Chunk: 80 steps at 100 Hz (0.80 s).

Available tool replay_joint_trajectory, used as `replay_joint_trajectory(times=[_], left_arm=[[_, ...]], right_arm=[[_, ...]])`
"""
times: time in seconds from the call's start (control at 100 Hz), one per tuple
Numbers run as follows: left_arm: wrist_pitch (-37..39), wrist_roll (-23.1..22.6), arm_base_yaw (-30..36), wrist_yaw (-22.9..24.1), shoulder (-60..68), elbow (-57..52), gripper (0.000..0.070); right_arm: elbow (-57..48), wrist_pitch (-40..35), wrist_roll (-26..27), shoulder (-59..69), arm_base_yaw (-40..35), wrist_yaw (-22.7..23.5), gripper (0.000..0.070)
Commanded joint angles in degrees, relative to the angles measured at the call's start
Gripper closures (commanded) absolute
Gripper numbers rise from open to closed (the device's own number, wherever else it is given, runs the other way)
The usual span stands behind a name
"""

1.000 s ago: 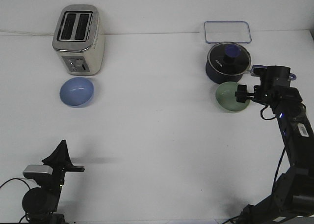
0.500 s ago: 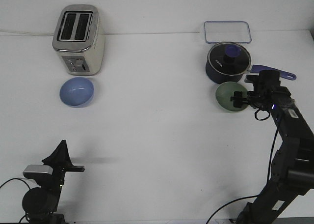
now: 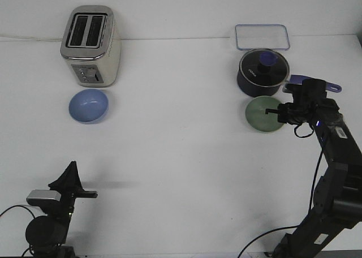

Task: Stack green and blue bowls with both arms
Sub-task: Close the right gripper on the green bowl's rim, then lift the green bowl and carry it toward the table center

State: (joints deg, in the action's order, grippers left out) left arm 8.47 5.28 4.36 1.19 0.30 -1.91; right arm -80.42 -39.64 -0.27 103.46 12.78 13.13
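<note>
Front view: high, looking forward and down over the white surface [image 3: 181, 156]
Range: far enough to take in both arms

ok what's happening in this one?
Bowl stacking, early stage. The right gripper is at the near-right rim of the green bowl, which sits on the table just in front of the navy saucepan. It has closed on the rim. The blue bowl sits untouched in front of the toaster on the far left. The left arm is parked low at the near edge, away from both bowls.
</note>
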Motion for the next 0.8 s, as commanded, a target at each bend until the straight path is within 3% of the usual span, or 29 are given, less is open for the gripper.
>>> replay_joint_trajectory(times=[0.0,0.28,0.52,0.79], left_arm=[[0.61,-0.5,-0.07,-0.13,-0.11,1.07,0.0689],[0.61,-0.5,-0.07,-0.13,-0.11,1.07,0.0689],[0.61,-0.5,-0.09,-0.13,-0.11,1.07,0.0689],[0.61,-0.5,-0.07,-0.13,-0.11,1.07,0.0689]], right_arm=[[-0.68,-0.57,0.7,-1.95,-0.15,1.99,0.07],[-0.68,-3.32,3.56,-11.47,-5.2,11.56,0.07],[-0.48,-7.17,3.5,-13.03,-16.44,12.37,0.07],[-0.13,-2.86,6.6,-12.66,-32.11,10.27,0.07]])
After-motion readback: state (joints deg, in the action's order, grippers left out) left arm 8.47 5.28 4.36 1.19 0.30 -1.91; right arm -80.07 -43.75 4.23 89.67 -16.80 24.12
